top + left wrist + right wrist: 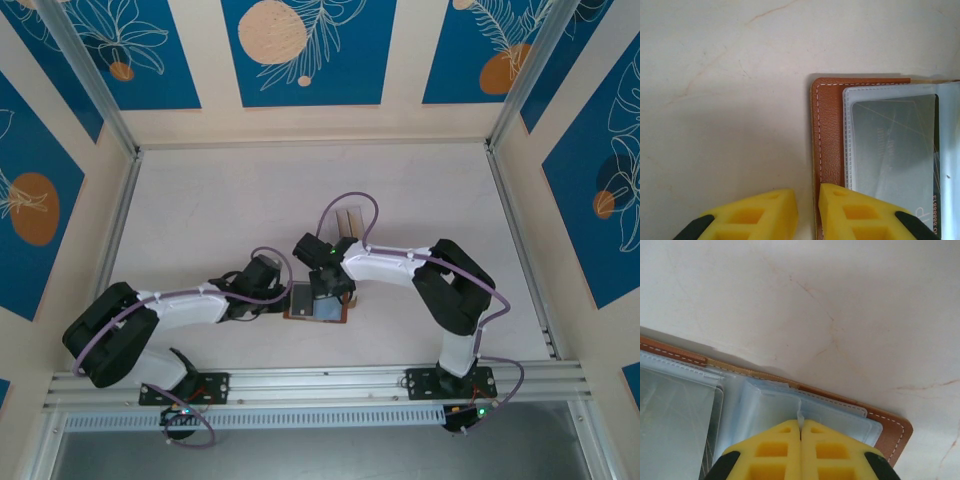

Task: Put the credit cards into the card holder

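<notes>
The brown card holder lies open on the table between both arms, its pale bluish sleeves facing up. A greyish credit card sits inside a clear sleeve on the left half. My left gripper straddles the card holder's left edge with its fingers slightly apart; the right finger rests over the brown cover, the other over bare table. My right gripper is shut on the upturned edge of a thin sleeve of the card holder. The grey card's corner shows at left.
A tan slotted stand stands just behind the right arm's wrist. White table stretches to the left and far side, bounded by metal rails and patterned walls.
</notes>
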Motion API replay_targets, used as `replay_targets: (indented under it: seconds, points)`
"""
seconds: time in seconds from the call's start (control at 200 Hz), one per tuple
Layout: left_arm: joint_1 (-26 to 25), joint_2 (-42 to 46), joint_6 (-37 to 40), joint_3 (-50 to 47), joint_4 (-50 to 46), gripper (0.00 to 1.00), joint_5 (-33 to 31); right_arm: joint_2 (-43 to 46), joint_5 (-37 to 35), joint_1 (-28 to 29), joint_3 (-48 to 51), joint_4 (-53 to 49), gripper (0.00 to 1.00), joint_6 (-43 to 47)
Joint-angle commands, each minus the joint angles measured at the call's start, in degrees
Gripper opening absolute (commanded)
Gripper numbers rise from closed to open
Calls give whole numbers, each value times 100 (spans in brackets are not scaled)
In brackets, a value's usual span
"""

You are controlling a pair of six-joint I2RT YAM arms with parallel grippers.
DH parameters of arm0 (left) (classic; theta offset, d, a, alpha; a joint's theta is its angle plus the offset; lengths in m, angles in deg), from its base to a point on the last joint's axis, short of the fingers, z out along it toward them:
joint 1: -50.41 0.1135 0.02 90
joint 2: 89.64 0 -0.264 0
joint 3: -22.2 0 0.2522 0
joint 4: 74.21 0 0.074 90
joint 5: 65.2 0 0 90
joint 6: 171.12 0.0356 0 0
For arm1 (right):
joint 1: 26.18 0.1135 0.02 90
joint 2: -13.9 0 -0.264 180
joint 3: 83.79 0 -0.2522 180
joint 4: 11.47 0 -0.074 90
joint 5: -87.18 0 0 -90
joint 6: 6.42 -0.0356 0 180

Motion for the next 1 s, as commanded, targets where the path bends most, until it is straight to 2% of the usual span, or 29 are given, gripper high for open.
replay_targets:
  seconds: [0.0,0.17,0.415,0.57,0.7,0.765,0.89,0.995]
  points:
    - [-25,-634,111,-325,-300,24,7,-8,-96,46,30,-292,2,40]
    - [-95,-677,102,-309,-192,24,52,113,2,88,-285,-457,0,126]
    - [-191,-782,59,-273,-73,23,82,119,813,53,-689,-364,0,87]
    - [-244,-828,-20,-281,6,23,101,-15,1509,4,-769,2,8,-101]
    - [-250,-757,-52,-286,-16,23,90,-164,2016,-17,-749,382,20,-287]
    - [-250,-703,-77,-290,-59,23,58,-178,2164,-38,-689,568,27,-368]
    - [-247,-603,-107,-317,-137,23,18,-193,2363,-100,-634,759,35,-426]
    - [-251,-460,-151,-369,-220,24,-21,-225,2509,-143,-621,883,37,-452]
